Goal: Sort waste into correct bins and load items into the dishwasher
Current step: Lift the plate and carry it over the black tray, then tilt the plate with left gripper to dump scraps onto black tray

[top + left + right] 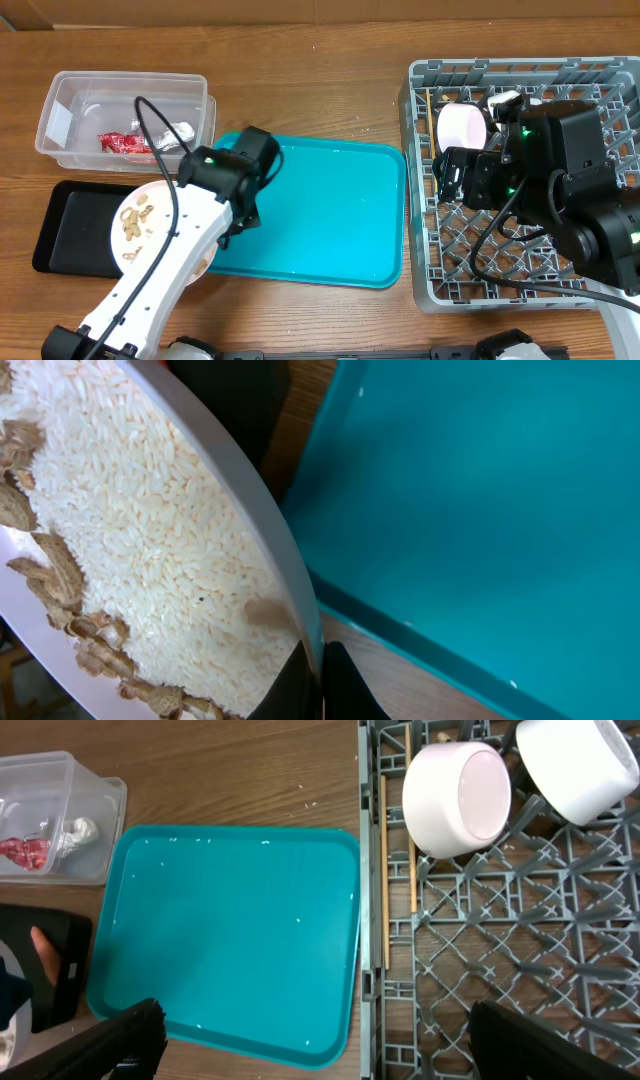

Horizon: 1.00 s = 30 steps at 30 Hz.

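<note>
My left gripper (322, 682) is shut on the rim of a wide pale plate (262, 510) and holds it tilted. Rice (150, 530) and beige peanut scraps (60, 575) lie on the plate. In the overhead view the plate (158, 195) hangs over the black tray (65, 225), with the left gripper (228, 232) at its right edge. An orange carrot (43, 953) lies in the black tray. The clear tub (125, 118) holds a red wrapper (122, 144) and a foil ball (172, 138). My right gripper (325, 1050) is open and empty over the left side of the grey dish rack (520, 290).
A large teal tray (320, 210) lies between the bins and the rack. In the rack are a pink bowl (455, 795), a white cup (580, 765) and wooden chopsticks (384, 870) along its left edge. Upright pegs cover the rack floor.
</note>
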Each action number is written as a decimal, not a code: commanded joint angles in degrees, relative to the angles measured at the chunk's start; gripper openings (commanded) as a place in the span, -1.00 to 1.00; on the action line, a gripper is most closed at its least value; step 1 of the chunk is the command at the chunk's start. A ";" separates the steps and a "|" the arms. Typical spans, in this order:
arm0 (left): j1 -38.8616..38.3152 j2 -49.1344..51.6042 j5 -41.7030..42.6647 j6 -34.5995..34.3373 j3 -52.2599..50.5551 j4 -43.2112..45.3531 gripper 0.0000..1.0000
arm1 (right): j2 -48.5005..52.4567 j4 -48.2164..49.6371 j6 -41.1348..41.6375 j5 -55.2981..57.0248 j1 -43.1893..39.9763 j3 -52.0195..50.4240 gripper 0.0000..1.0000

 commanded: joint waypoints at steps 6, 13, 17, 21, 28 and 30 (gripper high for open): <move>9.70 -0.90 0.04 8.61 -1.33 4.85 -0.92 | -0.09 0.04 0.04 -0.11 0.11 0.46 1.00; 17.11 -0.90 0.07 13.60 -1.38 11.82 -0.91 | -0.09 0.04 0.04 -0.11 0.11 0.46 1.00; 20.68 -0.90 0.15 15.72 -1.40 15.26 -0.91 | -0.09 0.07 0.04 -0.11 0.11 0.46 1.00; 24.09 -0.90 0.07 17.35 -1.57 18.71 -0.92 | -0.09 0.02 0.04 -0.13 0.11 0.46 1.00; 28.30 -0.87 1.66 17.75 -4.61 25.64 -0.91 | -0.09 0.04 0.07 -0.13 0.11 0.46 1.00; 28.57 -0.87 1.95 17.73 -6.29 28.46 -0.91 | -0.09 0.04 0.07 -0.13 0.11 0.46 1.00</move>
